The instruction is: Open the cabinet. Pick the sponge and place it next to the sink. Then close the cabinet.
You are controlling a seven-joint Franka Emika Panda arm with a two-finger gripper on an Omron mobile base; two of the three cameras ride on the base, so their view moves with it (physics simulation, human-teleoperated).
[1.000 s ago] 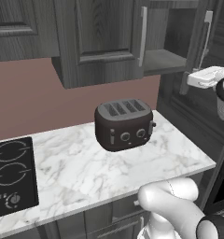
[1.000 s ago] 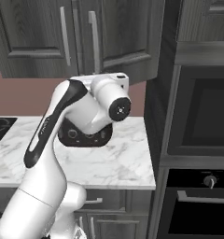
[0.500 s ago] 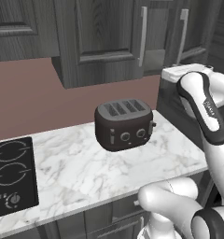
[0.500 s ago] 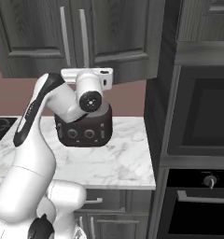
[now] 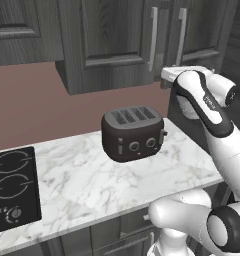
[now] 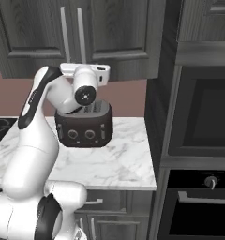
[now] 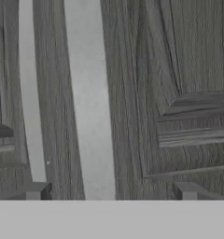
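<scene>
The cabinet (image 5: 117, 40) is a dark grey wood-grain wall unit above the counter, and both its doors (image 6: 114, 28) look shut or nearly shut. Two long silver bar handles (image 5: 153, 37) run down the inner edges of the doors. My hand (image 5: 187, 75) is raised in front of the right door, just below its handle (image 5: 182, 35). In the hand view my gripper (image 7: 113, 191) is open. The nearer, wider handle (image 7: 90, 102) lies between the fingertips (image 7: 37, 190), and nothing is gripped. The sponge is out of view.
A dark four-slot toaster (image 5: 133, 132) stands on the marble counter (image 5: 92, 185) under the cabinet. A black cooktop (image 5: 12, 185) sits at the left. A tall dark oven column (image 6: 198, 117) closes off the counter's right end, and drawers (image 6: 98, 201) lie below.
The right cabinet door has swung from ajar to closed, and its handle has moved left beside the other. My hand has travelled left with it and turned to face the doors.
</scene>
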